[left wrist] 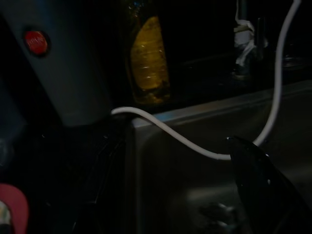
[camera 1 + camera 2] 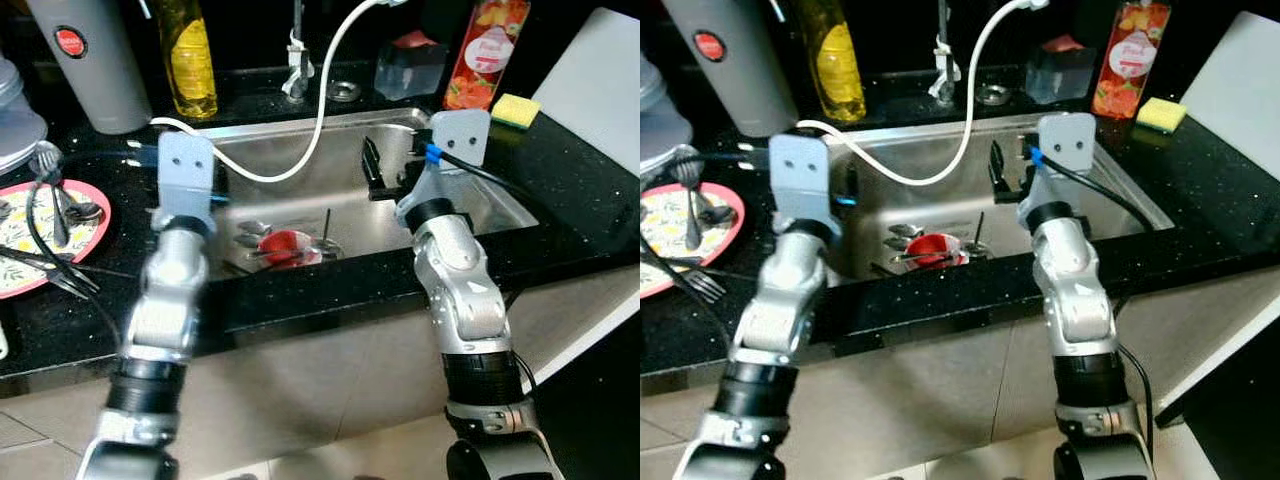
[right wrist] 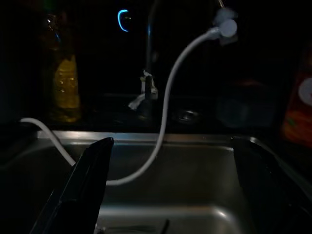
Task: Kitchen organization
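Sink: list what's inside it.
In the sink: a red dish, several utensils, a drooping white hose, and the open right gripper. Items under the dish are hidden.

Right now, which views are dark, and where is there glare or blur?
Both wrist views are very dark: the hose and sink rim still read, the counter is nearly black. Both eye views are well lit, with glare on the sink rim and slight blur on the left arm.

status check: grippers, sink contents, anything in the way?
Right gripper open, over the sink. Left gripper open at the sink's left rim. Red dish and cutlery in the basin. White hose drapes across the sink.
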{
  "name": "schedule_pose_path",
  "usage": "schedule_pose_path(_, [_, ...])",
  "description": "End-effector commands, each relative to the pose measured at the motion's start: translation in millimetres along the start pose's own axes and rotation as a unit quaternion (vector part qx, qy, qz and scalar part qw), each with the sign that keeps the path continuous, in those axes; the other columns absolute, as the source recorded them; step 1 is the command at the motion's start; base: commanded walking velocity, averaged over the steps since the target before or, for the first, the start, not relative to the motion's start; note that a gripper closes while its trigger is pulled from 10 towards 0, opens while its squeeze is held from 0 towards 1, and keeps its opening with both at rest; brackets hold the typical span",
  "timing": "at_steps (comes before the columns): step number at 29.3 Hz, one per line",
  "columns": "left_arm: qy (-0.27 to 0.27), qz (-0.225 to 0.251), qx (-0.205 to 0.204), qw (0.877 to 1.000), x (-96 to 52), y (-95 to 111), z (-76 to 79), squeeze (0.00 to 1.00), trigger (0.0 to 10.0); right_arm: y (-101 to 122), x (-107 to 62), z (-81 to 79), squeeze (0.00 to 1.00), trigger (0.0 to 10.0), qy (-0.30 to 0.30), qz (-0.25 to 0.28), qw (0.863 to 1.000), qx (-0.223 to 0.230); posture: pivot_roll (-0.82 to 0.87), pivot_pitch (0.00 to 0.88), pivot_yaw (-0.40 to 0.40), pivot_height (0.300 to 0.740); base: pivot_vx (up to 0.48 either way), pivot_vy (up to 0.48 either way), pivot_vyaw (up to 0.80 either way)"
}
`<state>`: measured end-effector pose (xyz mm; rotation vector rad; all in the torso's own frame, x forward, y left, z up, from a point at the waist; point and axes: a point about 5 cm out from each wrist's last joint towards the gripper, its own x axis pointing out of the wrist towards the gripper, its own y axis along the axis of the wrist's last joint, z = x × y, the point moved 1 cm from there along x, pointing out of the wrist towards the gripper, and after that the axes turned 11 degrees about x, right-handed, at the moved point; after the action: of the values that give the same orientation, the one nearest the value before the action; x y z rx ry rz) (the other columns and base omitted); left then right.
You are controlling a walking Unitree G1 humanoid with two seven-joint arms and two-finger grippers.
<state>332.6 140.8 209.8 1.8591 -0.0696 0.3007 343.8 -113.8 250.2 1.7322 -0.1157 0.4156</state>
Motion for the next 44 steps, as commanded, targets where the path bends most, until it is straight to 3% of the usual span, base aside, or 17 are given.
schedule_pose_path(1, [-0.005,-0.008,-0.022,1.0,-6.1,2,6.6,0.0,10.0,3,2.9,1.9,0.0,10.0,-0.006,0.012,1.0,0.002,0.04,0.0,0.031,0.74,0.0,0.0,0.0])
schedule_pose_path(6, [-0.015,0.005,-0.006,1.0,-13.0,4,6.4,0.0,10.0,-4,-0.8,2.1,0.0,10.0,-0.017,0.008,1.0,0.009,0.06,0.0,0.04,0.74,0.0,0.0,0.0])
schedule_pose_path(11, [0.017,-0.008,0.002,1.0,-16.7,3,-11.1,0.0,10.0,-8,-6.1,-6.6,0.0,10.0,-0.007,0.002,1.0,0.015,0.06,0.0,0.054,0.74,0.0,0.0,0.0])
schedule_pose_path(13, [0.08,-0.059,0.012,0.995,-17.9,-9,-33.7,0.0,10.0,-9,-6.1,-6.4,0.0,10.0,-0.007,0.002,1.0,0.013,0.05,0.0,0.073,0.74,0.0,0.0,0.0])
schedule_pose_path(14, [0.08,-0.059,0.012,0.995,-17.9,-9,-33.7,0.0,10.0,-9,-6.1,-6.4,0.0,10.0,-0.007,0.002,1.0,0.013,0.05,0.0,0.073,0.74,0.0,0.0,0.0])
schedule_pose_path(15, [0.141,-0.121,0.005,0.983,-22.7,-23,-54.8,0.0,10.0,-8,-4.7,-1.0,0.0,10.0,-0.015,0.006,1.0,0.009,0.05,0.0,0.086,0.74,0.0,0.0,0.0])
schedule_pose_path(18, [0.17,-0.15,-0.025,0.974,-26.1,-29,-65.8,0.0,10.0,-4,-3.5,5.6,0.0,10.0,-0.026,0.014,1.0,0.006,0.05,0.0,0.094,0.74,0.0,0.0,0.0])
schedule_pose_path(25, [0.165,-0.078,0.009,0.983,-42.8,-3,-61.8,0.0,10.0,-10,-7.6,9.5,0.0,10.0,-0.03,0.007,1.0,0.0,0.06,0.0,0.076,0.74,0.0,0.0,0.0])
schedule_pose_path(31, [0.197,-0.053,-0.004,0.979,-57.8,12,-65.5,0.0,10.0,-7,-4.8,3.2,0.0,10.0,-0.013,0.008,1.0,0.002,0.08,0.0,0.057,0.74,0.0,0.0,0.0])
schedule_pose_path(33, [0.246,-0.106,-0.055,0.962,-66.1,1,-78.8,0.0,10.0,-6,-2.2,1.4,0.0,10.0,-0.008,0.009,1.0,0.002,0.09,0.0,0.054,0.74,0.0,0.0,0.0])
schedule_pose_path(34, [0.246,-0.106,-0.055,0.962,-66.1,1,-78.8,0.0,10.0,-6,-2.2,1.4,0.0,10.0,-0.008,0.009,1.0,0.002,0.09,0.0,0.054,0.74,0.0,0.0,0.0])
schedule_pose_path(35, [0.274,-0.134,-0.073,0.95,-71.2,-5,-88.0,0.0,10.0,-5,-1.6,1.2,0.0,10.0,-0.006,0.009,1.0,0.002,0.09,0.0,0.054,0.74,0.0,0.0,0.0])
schedule_pose_path(36, [0.274,-0.134,-0.073,0.95,-71.2,-5,-88.0,0.0,10.0,-5,-1.6,1.2,0.0,10.0,-0.006,0.009,1.0,0.002,0.09,0.0,0.054,0.74,0.0,0.0,0.0])
schedule_pose_path(38, [0.326,-0.167,-0.075,0.927,-82.0,-14,-112.5,0.0,10.0,-7,-1.8,1.6,0.0,10.0,-0.005,0.005,1.0,0.003,0.12,0.0,0.043,0.74,0.0,0.0,0.0])
schedule_pose_path(39, [0.326,-0.167,-0.075,0.927,-82.0,-14,-112.5,0.0,10.0,-7,-1.8,1.6,0.0,10.0,-0.005,0.005,1.0,0.003,0.12,0.0,0.043,0.74,0.0,0.0,0.0])
schedule_pose_path(41, [0.363,-0.197,-0.054,0.909,-91.0,-26,-140.1,0.0,10.0,-10,-2.8,-1.3,0.0,10.0,0.001,-0.002,1.0,0.006,0.13,0.0,0.04,0.74,0.0,0.0,0.0])
schedule_pose_path(44, [0.371,-0.218,-0.043,0.902,-95.2,-36,-155.5,0.0,10.0,-11,-3.2,-4.3,0.0,10.0,0.006,-0.004,1.0,0.008,0.13,0.0,0.04,0.74,0.0,0.0,0.0])
